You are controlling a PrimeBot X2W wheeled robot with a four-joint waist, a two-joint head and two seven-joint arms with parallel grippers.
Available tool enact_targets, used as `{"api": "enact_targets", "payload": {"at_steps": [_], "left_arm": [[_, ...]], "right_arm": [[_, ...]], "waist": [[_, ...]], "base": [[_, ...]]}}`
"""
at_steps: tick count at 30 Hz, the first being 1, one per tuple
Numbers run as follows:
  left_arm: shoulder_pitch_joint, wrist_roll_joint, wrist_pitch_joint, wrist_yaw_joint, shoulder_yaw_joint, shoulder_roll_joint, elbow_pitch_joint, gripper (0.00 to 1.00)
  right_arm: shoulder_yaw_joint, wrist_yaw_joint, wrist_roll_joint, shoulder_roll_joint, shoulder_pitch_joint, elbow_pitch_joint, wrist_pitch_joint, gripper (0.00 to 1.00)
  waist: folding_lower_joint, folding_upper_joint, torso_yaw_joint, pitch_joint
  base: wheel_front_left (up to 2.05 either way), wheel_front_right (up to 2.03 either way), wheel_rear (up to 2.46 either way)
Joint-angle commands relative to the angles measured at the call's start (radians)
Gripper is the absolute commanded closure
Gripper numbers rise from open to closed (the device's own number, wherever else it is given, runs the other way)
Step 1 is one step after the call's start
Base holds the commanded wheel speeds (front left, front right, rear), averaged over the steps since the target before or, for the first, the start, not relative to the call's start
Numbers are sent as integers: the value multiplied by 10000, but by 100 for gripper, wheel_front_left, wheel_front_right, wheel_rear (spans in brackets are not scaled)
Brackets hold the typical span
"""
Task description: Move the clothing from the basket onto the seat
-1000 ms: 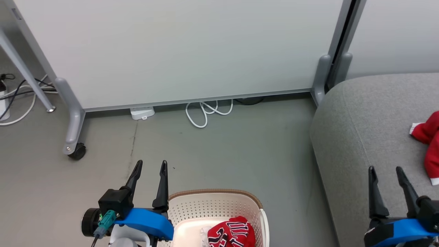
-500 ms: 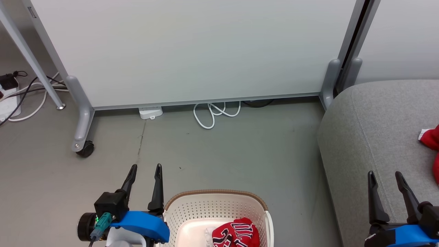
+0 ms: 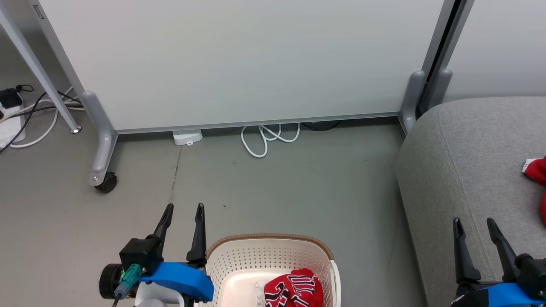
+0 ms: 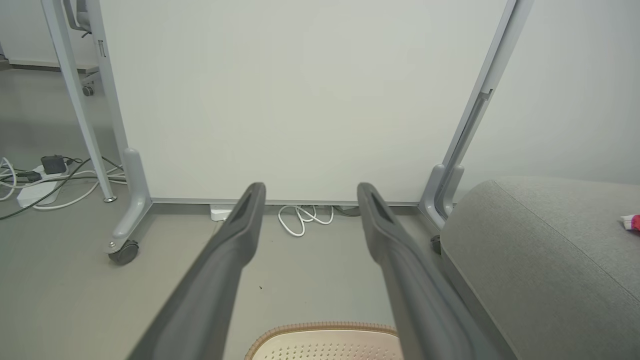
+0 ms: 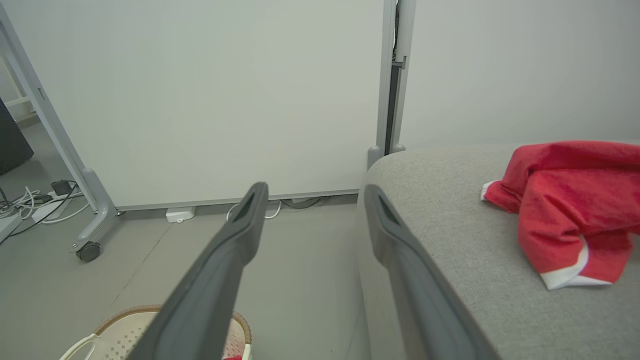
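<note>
Now the left gripper (image 3: 184,207), fingers spread, should pinch a thick fold of the red jersey (image 3: 293,291) at its four o'clock in the basket (image 3: 273,238). The right gripper (image 3: 474,221) is spread too.

Garments: two, red jersey (image 3: 293,291), plain red garment (image 5: 557,200)
Basket (image 3: 256,259): one
Seat (image 3: 469,162): one
Grippers: two, left gripper (image 3: 184,206), right gripper (image 3: 474,221)

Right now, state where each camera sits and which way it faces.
Head view: on the head, facing down at floor and basket; left tool, right tool at bottom corners.
Left wrist view: left wrist, facing the partition along its own fingers.
Right wrist view: right wrist, facing partition and seat along its fingers.
Shared: both wrist views show the basket rim.
</note>
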Motion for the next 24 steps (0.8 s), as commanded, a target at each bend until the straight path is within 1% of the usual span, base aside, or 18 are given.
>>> {"api": "enact_targets", "payload": {"at_steps": [1, 8, 14, 18, 23, 24], "left_arm": [[7, -15, -29, 30, -52, -5, -40, 0], [-217, -59, -29, 14, -275, -7, 28, 0], [-626, -109, -29, -53, -672, -5, 498, 0], [-1098, -145, -29, -117, -969, -5, 863, 0], [-1644, -96, -29, -144, -1187, -2, 1395, 0], [-1644, -96, -29, -144, -1187, -2, 1395, 0]], "right_arm": [[43, 5, 56, 0, 67, -56, 8, 0], [313, 5, 95, 0, -153, -242, 75, 0], [579, 5, 84, -1, -454, -364, 67, 0], [762, 5, 114, 1, -749, -491, 7, 0], [1244, 5, 192, -1, -1219, -665, -68, 0], [1244, 5, 192, -1, -1219, -665, -68, 0]], "waist": [[0, 0, 0, 40], [0, 0, -49, 469], [0, 0, -224, 1179], [0, 0, -469, 1844], [0, 0, -1002, 2754], [0, 0, -1002, 2754]], "base": [[0, 0, 0], [0, 0, 0], [0, 0, 0], [0, 0, 0], [0, 0, 0], [0, 0, 0]]}}
